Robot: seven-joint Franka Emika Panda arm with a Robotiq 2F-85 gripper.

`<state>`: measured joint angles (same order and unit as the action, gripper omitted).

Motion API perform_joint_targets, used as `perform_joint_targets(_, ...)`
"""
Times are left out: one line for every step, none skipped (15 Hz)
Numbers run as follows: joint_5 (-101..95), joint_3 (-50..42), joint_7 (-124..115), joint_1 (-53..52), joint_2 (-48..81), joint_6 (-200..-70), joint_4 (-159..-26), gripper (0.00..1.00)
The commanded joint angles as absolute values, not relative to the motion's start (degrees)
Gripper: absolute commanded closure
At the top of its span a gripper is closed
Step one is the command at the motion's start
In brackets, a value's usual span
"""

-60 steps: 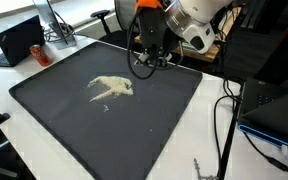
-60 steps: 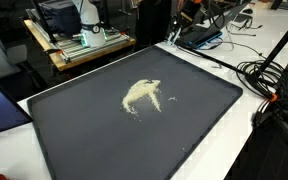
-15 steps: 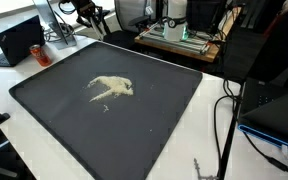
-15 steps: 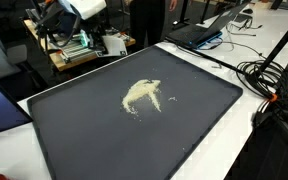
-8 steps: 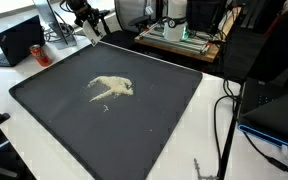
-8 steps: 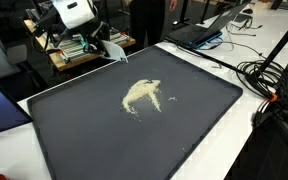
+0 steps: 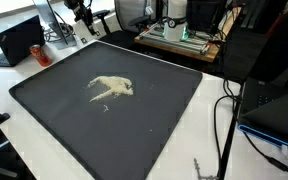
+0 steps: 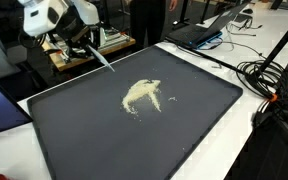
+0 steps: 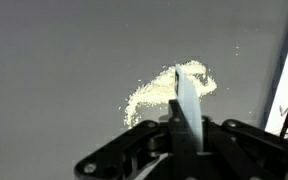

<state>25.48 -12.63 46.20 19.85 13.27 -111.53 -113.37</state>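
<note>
Thin pale blade (image 8: 102, 60) gripped, slanting; cream crumb pile (image 8: 142, 95) scattered, apart.

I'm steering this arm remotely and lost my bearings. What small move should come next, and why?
Probably lower the hand toward the dark mat, nearer the pale crumb pile. It grips a pale flat blade whose tip hangs near the mat's edge, apart from the pile; the wrist view shows the blade aimed at the crumbs.

No legible text, labels or numbers (any view)
</note>
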Motion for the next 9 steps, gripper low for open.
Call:
perform_joint_targets(31.0, -13.5, 43.4, 23.4, 15.8, -107.2, -112.0, 0.99)
perform_joint_targets(32.4, -13.7, 42.8, 24.2, 16.1, -106.5, -112.3, 0.99)
perform_joint_targets(34.5, -13.7, 42.9, 25.2, 16.2, -105.8, -112.9, 0.99)
perform_joint_targets(37.2, -13.6, 43.6, 26.1, 16.2, -105.3, -113.6, 0.99)
perform_joint_targets(33.0, -13.7, 44.2, 24.7, 16.1, -107.1, -113.3, 0.96)
perform_joint_targets(34.5, -13.8, 44.2, 25.3, 16.4, -106.6, -113.4, 0.96)
perform_joint_targets(35.2, -13.9, 44.2, 25.6, 16.6, -106.5, -113.5, 0.96)
perform_joint_targets(35.5, -13.9, 44.2, 25.6, 16.6, -106.5, -113.6, 0.96)
perform_joint_targets(35.7, -13.9, 44.2, 25.6, 16.6, -106.4, -113.6, 0.96)
